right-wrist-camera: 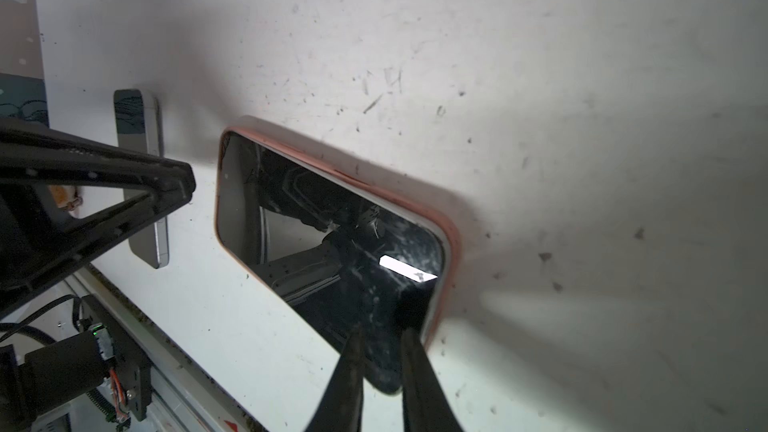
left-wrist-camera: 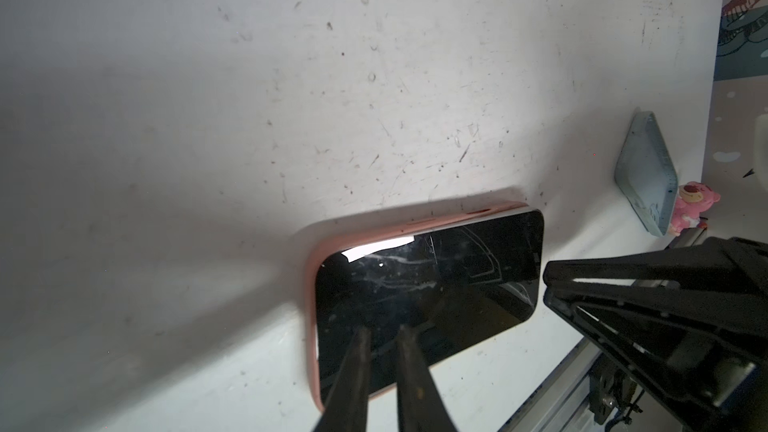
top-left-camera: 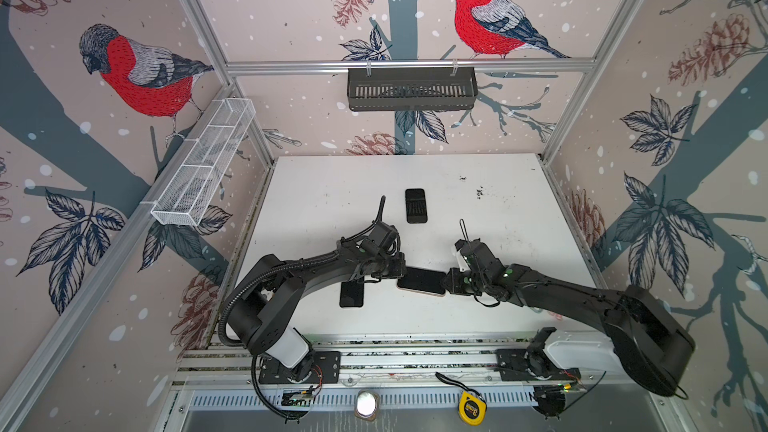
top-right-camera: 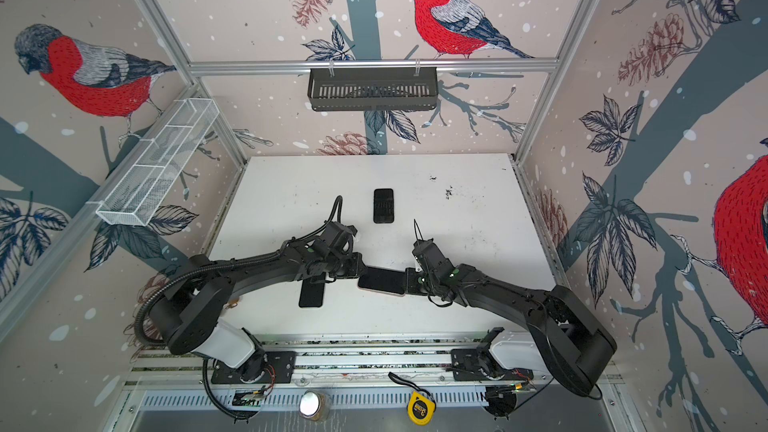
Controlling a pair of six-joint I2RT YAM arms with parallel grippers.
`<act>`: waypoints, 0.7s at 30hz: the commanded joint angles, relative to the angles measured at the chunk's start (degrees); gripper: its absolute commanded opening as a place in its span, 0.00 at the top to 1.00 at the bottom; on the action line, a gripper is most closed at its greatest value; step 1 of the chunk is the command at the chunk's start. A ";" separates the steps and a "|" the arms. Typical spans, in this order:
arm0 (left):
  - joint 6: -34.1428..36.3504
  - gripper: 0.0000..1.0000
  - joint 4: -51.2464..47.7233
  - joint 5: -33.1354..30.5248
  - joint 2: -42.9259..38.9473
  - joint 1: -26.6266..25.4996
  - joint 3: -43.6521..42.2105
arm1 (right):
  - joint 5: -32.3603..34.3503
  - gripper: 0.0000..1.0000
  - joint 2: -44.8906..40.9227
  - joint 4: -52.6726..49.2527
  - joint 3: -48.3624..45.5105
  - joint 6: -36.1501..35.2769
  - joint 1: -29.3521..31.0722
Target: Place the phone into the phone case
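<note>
The phone [top-left-camera: 422, 281] [top-right-camera: 382, 280], black screen up, lies flat in the pink phone case [left-wrist-camera: 311, 284] [right-wrist-camera: 451, 243] near the front middle of the white table. A silver side strip of the phone shows above the case's far long rim. My left gripper [top-left-camera: 403, 274] [left-wrist-camera: 384, 331] is at one short end and my right gripper [top-left-camera: 448, 281] [right-wrist-camera: 384, 336] at the other. Each has its fingers drawn close together over the screen, with nothing between them. Whether the tips touch the glass I cannot tell.
A black patterned phone-sized slab [top-left-camera: 416, 205] lies farther back. A dark phone [top-left-camera: 351, 295] [right-wrist-camera: 143, 176] lies beside the left arm. A blue-grey case [left-wrist-camera: 646, 172] with a pink bear charm [left-wrist-camera: 692, 205] lies near the front rail. A black basket [top-left-camera: 411, 89] and a white wire basket [top-left-camera: 203, 164] hang on the walls.
</note>
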 commanded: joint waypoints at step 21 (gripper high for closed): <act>1.70 0.76 -7.06 -4.03 2.84 -1.24 2.89 | 2.90 0.77 -0.82 -5.32 0.93 -3.26 0.09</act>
